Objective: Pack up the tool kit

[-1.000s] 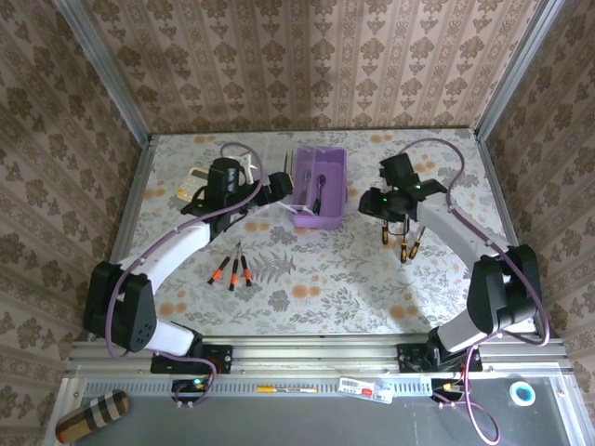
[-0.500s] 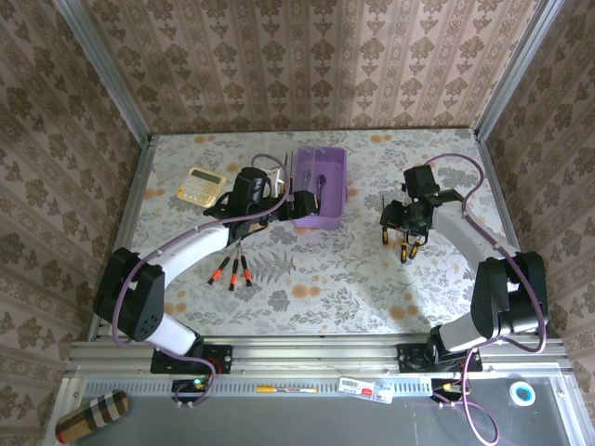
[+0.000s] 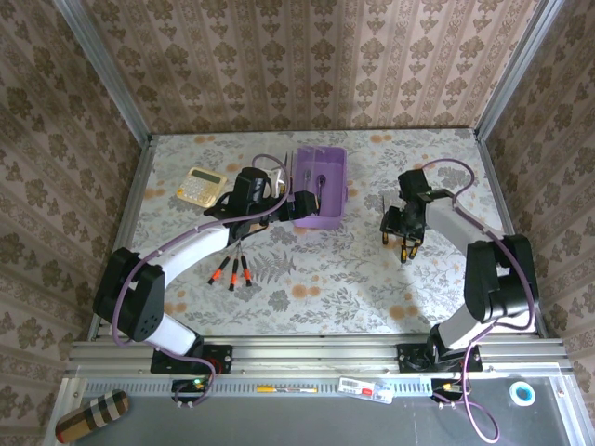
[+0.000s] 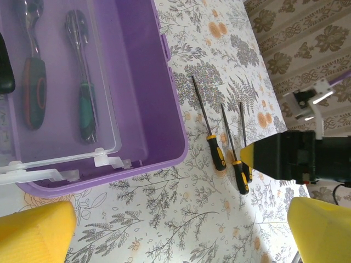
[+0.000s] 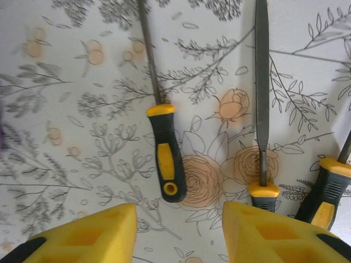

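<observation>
The purple case (image 3: 322, 186) stands open at mid-table, and in the left wrist view the case (image 4: 148, 82) holds two handled tools (image 4: 85, 109) under clear plastic. My left gripper (image 3: 296, 206) hovers wide open by the case's near left corner, with bare table between its fingers (image 4: 34, 233). Three yellow-and-black screwdrivers (image 3: 405, 247) lie right of the case. My right gripper (image 3: 398, 226) hangs open just above them with nothing held. One handle (image 5: 166, 159) ends just ahead of the gap between its fingers (image 5: 82, 235). Another screwdriver (image 5: 262, 109) lies beside the right finger.
Three orange-handled screwdrivers (image 3: 232, 271) lie on the table near the left arm. A yellow calculator (image 3: 202, 186) sits at the back left. Metal rails and patterned walls ring the floral table (image 3: 335, 288).
The left arm swung right from over the calculator to the case's near corner, uncovering the calculator. The right arm's wrist pulled back and turned, with its gripper moving right and down to just above the yellow-and-black screwdrivers.
</observation>
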Controlling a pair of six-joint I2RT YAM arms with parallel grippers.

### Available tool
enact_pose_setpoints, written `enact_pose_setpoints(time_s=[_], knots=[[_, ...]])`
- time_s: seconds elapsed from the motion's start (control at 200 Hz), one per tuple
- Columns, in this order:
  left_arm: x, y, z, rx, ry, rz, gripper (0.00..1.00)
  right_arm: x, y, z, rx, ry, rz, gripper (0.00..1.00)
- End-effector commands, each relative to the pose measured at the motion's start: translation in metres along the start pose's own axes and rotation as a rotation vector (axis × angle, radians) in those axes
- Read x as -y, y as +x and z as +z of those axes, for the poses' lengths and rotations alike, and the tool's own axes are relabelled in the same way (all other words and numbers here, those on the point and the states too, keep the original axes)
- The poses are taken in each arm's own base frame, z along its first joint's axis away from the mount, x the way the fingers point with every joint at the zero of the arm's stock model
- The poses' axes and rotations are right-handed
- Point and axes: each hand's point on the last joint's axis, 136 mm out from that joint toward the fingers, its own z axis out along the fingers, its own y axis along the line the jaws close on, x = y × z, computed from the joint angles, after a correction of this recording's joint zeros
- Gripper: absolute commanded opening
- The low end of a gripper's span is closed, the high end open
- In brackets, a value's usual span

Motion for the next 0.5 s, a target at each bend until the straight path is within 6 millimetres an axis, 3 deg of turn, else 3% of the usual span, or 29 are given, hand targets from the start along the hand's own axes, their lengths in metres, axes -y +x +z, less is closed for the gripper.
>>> enact_pose_setpoints(time_s=[0.0,0.355,0.495], knots=[[0.019,-0.01,-0.007,0.02,0.043,0.016,1.0,0.007,-0.004,0.009,-0.004,0.043,0.005,0.47],[0.017,-0.012,-0.008,0.025,0.028,0.029,1.0,-0.005,-0.006,0.039,-0.072,0.079,-0.054,0.45],[0.017,-0.014,-0.01,0.031,0.026,0.031,1.0,-0.003,-0.008,0.047,-0.08,0.097,-0.042,0.36]])
